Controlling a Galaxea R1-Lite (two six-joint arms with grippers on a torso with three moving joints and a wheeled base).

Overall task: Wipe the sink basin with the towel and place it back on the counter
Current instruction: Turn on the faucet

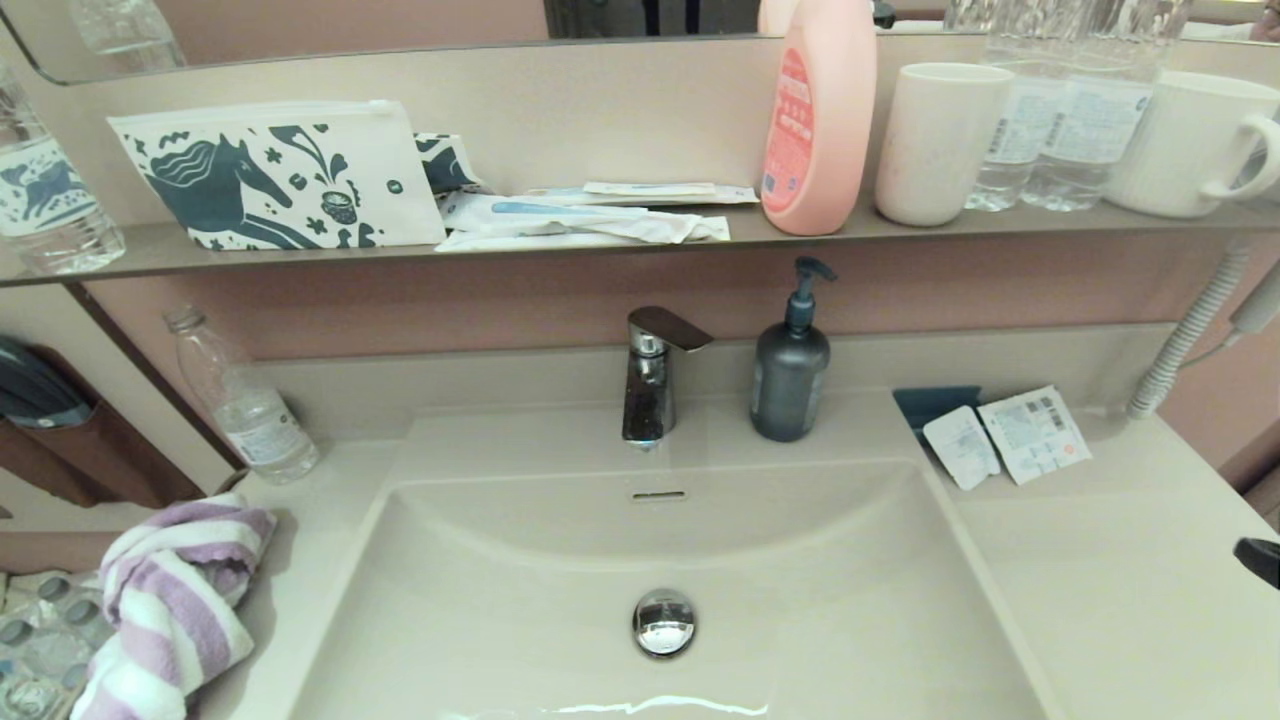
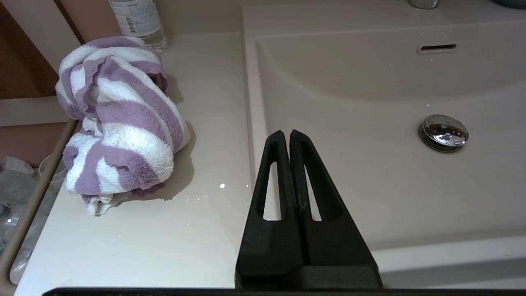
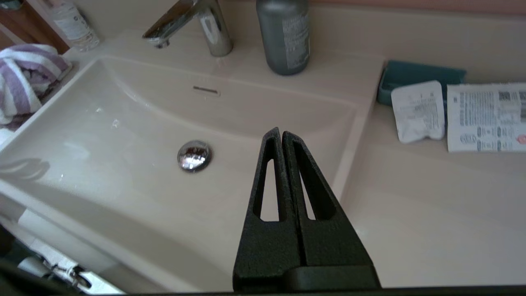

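The lilac and white striped towel (image 1: 170, 610) (image 2: 119, 123) (image 3: 24, 78) lies bunched on the counter (image 1: 1100, 560) (image 2: 144, 230) left of the sink basin (image 1: 560, 560) (image 2: 370, 90) (image 3: 123, 123), near the counter's left edge. The basin holds a chrome drain plug (image 1: 663, 622) (image 2: 444, 132) (image 3: 194, 155) and an overflow slot (image 1: 658, 495). My left gripper (image 2: 286, 132) is shut and empty, raised over the basin's left rim, apart from the towel. My right gripper (image 3: 280, 131) is shut and empty, above the basin's right rim; only a dark tip (image 1: 1260, 558) shows in the head view.
A chrome tap (image 1: 652, 375) and grey pump bottle (image 1: 790, 360) stand behind the basin. A clear bottle (image 1: 245, 400) is behind the towel. Sachets (image 1: 1010, 435) and a blue tray (image 3: 419, 78) lie at the back right. The wall shelf (image 1: 640, 240) carries a horse pouch, pink bottle and cups.
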